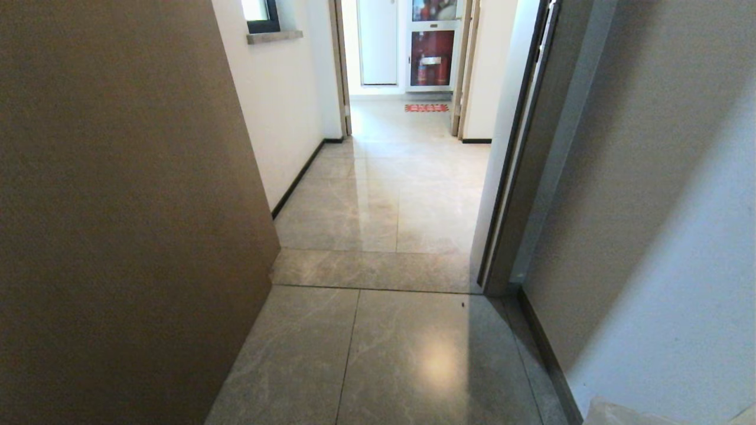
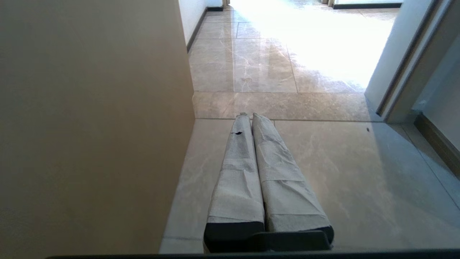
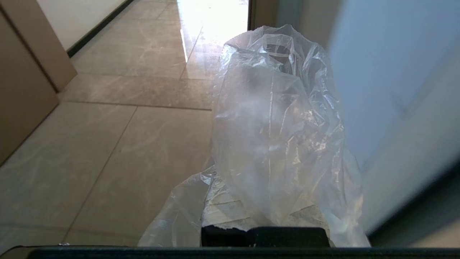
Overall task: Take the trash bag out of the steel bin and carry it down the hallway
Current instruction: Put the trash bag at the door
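trash bag [image 3: 276, 118]: one, clear crinkly plastic, draped over the right gripper's fingers and hiding them; contents not readable through the film
right gripper [image 3: 266, 216]: closed tight, bag film pinched between the fingers; only taped finger bases visible under the plastic, fingertips hidden
left gripper [image 2: 249, 117]: two white-wrapped fingers [image 2: 237, 172] pressed together, nothing between them; small dark mark on one finger
hallway [image 1: 384, 195]: one, glossy grey-beige tiles, straight ahead past the doorway
steel bin: not visible in any view
brown door panel [image 1: 118, 206]: one, close on the left of the doorway, fills left side of head view
door frame [image 1: 531, 159]: one, dark edge, right of the doorway, standing on the tile
white wall [image 1: 667, 236]: right of the door frame, close beside the bag in right wrist view
black baseboard [image 1: 298, 176]: along left hallway wall, beyond the brown door panel
window sill [image 1: 274, 36]: one, on left hallway wall, dark window frame above it
fire cabinet [image 1: 432, 47]: one, glass front, red extinguishers inside, far end of hallway
red mat [image 1: 426, 108]: one, on floor just before the fire cabinet
floor glare [image 1: 440, 363]: bright spot on tile near side of doorway
dark speck [image 1: 462, 305]: one, on tile near the door frame foot
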`<state>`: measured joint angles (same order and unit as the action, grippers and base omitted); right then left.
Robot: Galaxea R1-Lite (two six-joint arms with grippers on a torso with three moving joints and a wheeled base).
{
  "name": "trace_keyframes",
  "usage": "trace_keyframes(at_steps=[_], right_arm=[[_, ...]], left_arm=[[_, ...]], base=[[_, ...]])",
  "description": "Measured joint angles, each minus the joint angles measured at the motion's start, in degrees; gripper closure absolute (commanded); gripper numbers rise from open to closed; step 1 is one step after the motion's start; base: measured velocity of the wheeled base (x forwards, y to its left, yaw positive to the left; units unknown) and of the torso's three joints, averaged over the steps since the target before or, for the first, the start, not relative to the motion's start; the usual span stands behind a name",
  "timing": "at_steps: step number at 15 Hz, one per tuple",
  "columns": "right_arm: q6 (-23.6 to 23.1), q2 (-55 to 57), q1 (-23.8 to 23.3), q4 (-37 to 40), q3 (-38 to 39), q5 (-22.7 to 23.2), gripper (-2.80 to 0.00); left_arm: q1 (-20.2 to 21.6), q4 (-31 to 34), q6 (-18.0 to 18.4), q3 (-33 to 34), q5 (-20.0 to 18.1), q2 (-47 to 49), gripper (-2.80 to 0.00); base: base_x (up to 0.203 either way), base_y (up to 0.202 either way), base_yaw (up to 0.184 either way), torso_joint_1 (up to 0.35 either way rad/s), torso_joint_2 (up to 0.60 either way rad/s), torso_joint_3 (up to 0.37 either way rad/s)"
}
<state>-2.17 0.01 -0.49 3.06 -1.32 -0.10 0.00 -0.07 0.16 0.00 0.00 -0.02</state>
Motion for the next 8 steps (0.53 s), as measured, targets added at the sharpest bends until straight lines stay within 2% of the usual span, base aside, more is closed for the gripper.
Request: trace_keyframes(at_steps=[6, 8], right_arm=[[0.0, 0.01, -0.02, 0.0, 0.0, 0.0, 0.0], [0.0, -0.01, 0.0, 0.0, 0.0, -0.01, 0.0]], left_arm=[[0.0, -0.02, 0.01, 0.0, 0.02, 0.0, 0.0], [0.0, 0.02, 0.0, 0.0, 0.02, 0.0, 0.0]], base=[[0.193, 0.002, 0.0, 0.002, 0.0, 0.001], [0.205, 0.079, -0.006, 0.003, 0.0, 0.004]])
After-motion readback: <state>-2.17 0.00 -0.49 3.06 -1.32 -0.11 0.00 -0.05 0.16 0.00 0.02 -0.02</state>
